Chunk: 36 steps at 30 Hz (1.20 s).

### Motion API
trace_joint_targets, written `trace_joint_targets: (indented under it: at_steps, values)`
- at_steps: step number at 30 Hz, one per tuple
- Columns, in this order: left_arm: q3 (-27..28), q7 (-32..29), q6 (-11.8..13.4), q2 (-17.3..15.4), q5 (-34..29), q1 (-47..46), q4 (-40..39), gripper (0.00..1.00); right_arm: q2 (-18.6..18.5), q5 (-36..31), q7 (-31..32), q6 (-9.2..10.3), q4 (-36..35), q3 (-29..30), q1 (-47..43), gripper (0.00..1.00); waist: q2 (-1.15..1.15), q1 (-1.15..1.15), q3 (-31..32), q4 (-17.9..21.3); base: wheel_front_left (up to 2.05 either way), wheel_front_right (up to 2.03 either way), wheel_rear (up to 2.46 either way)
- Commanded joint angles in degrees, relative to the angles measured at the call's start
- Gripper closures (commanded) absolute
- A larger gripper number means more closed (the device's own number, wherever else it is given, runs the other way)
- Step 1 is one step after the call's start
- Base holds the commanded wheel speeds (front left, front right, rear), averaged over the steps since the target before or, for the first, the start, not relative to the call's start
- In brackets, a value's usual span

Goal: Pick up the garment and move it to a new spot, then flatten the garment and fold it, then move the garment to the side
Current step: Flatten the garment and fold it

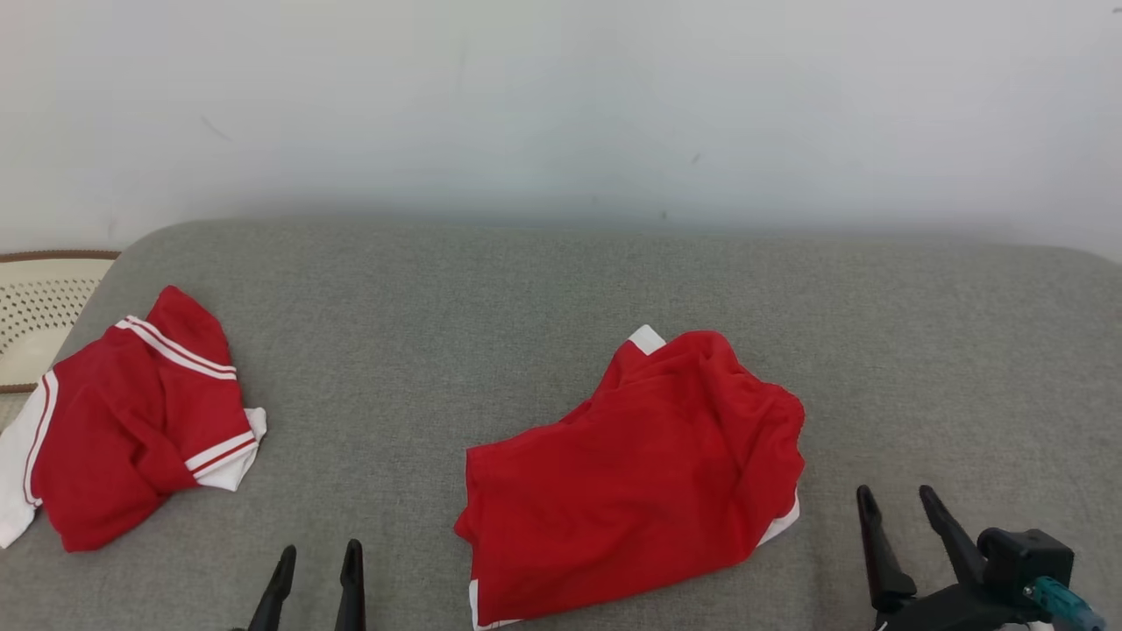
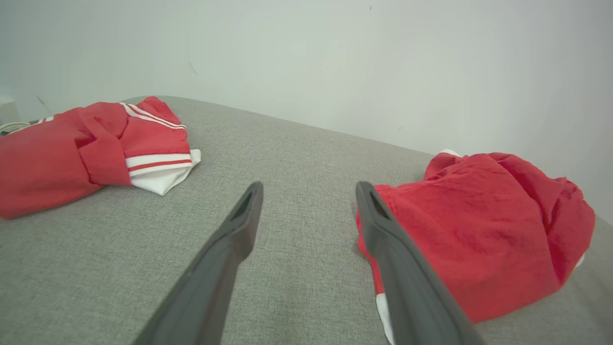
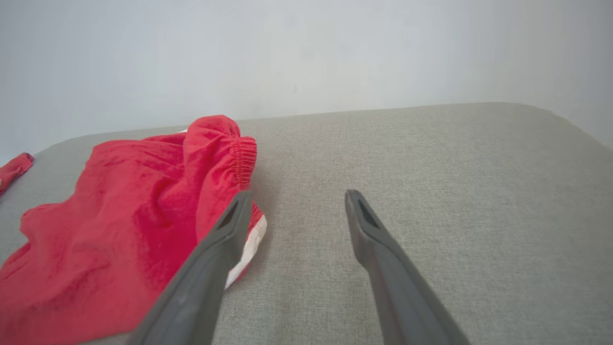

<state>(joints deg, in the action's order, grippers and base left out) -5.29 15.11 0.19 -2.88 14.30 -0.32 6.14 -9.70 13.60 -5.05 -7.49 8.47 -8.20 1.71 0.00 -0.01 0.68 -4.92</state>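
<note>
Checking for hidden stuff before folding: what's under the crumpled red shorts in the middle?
The grey cushion shows all around the red shorts, with white trim peeking from their right edge. Whatever lies directly beneath is covered.

I count two red garments, the centre garment [image 1: 640,473] and the left garment [image 1: 131,429], on one grey cushion [image 1: 526,289]. Two grippers at the bottom edge: left gripper [image 1: 320,548], right gripper [image 1: 897,491]. One cream perforated object [image 1: 39,307], far left.
</note>
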Motion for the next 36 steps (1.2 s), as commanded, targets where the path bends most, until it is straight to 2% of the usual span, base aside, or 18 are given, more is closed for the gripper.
trace_joint_targets:
  at_steps: [1,7,16,23,31,36]
  values:
    - [0.48,0.16,0.30,-0.05,-0.23,0.38,-0.59,0.00,0.14,-0.52,-0.15,0.00,-0.16,0.28,-0.67,0.00,0.00,0.01,-0.13,0.33,0.00,0.00,0.00]
    - [1.55,0.16,0.22,-0.03,-0.47,-0.12,-1.41,0.00,1.15,-1.82,-0.66,0.00,-0.29,2.29,-0.31,0.00,0.00,0.01,-1.87,1.13,0.00,0.00,0.00]
    - [0.17,0.16,-1.67,-0.08,-0.85,-0.22,1.26,0.00,0.78,-3.29,-0.11,0.00,1.44,0.81,1.13,0.00,0.00,0.01,-1.75,1.54,0.00,0.00,0.00]
    - [-1.40,0.16,-1.27,-0.05,0.04,-1.00,1.53,0.00,-4.04,-3.49,2.07,0.00,5.69,-6.84,5.80,0.00,0.00,0.01,-2.08,0.82,0.00,0.00,0.00]
    - [-2.98,0.16,-0.89,-0.05,0.69,-1.67,1.45,0.00,-10.67,0.47,4.60,0.01,12.71,-14.64,11.63,0.00,0.00,0.01,-2.12,-1.05,0.00,0.00,0.00]
    - [-3.32,0.16,-0.72,-0.05,0.78,-1.81,1.30,0.00,-12.96,3.87,5.01,0.01,17.41,-19.55,15.24,0.00,0.00,0.01,-2.32,-1.89,0.00,0.00,0.00]
